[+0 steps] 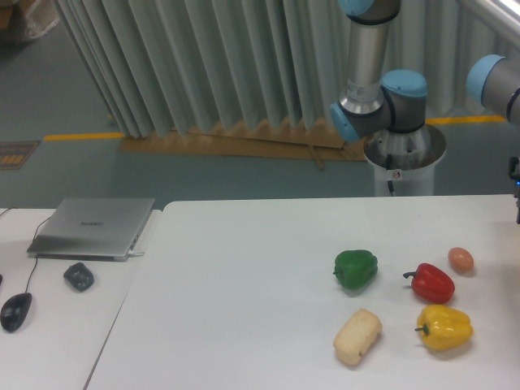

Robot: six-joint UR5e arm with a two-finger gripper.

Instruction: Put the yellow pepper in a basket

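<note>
The yellow pepper [444, 327] lies on the white table [244, 292] near the front right, its dark stem pointing left. It sits just in front of a red pepper [432, 282]. No basket shows in this view. Only the arm's base and joints [382, 106] show behind the table's far edge, plus a sliver of dark hardware at the right frame edge. The gripper itself is out of view.
A green pepper [356, 269] lies left of the red one, a pale bread-like lump [357, 336] left of the yellow pepper, and a small orange egg shape [461, 259] behind the red pepper. On the left desk: closed laptop [92, 228], mouse [16, 311], dark lump [79, 276].
</note>
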